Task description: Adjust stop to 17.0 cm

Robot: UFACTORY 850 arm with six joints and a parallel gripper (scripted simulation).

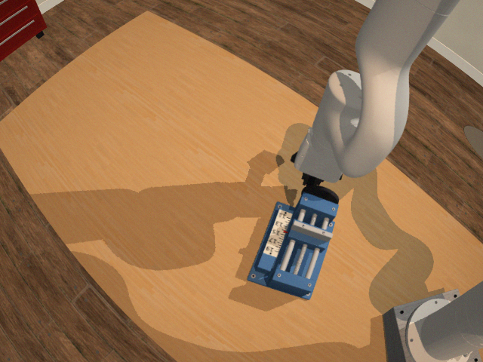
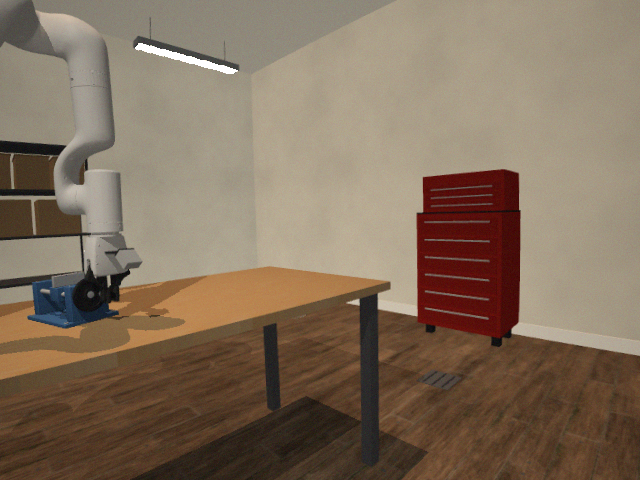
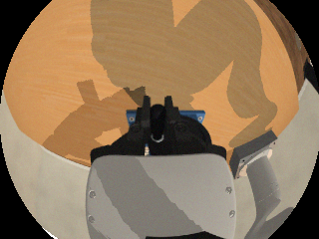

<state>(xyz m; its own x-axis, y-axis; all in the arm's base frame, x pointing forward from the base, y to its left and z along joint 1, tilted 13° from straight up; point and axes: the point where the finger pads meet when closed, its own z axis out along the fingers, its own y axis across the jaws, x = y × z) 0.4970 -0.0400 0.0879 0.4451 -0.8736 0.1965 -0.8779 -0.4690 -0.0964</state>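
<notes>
From the top, you can read what the other views do not show: the scale [image 1: 278,234] lies left of the rails, its red pointer [image 1: 285,231] near the 15 mark, short of 17. The stop [image 1: 312,229] [image 2: 67,279] sits on the rails, toward the handwheel [image 1: 330,193] [image 2: 78,295] [image 3: 201,131] end of the blue fixture [image 1: 292,286] [image 2: 51,319] [image 3: 199,115]. The wrist view gives you the narrow jaws [image 1: 312,180] [image 2: 110,293], closed on the handwheel's black crank handle [image 3: 158,119]; you have yet to let go.

The fixture stands flat on your light wood-grained counter [image 1: 117,117] [image 2: 258,289] [image 3: 50,65], under broad arm shadows. The top view puts the arm's base plate [image 1: 401,311] [image 3: 239,161] to the right.

In the exterior view, you have a shelf unit [image 2: 31,192] with brown boxes [image 2: 31,172] at left, a ceiling light [image 2: 186,55], then a floor vent [image 2: 440,379] and a red tool chest [image 1: 17,32] [image 2: 457,268] at right, on a brown plank floor [image 1: 50,311] [image 2: 558,413].
</notes>
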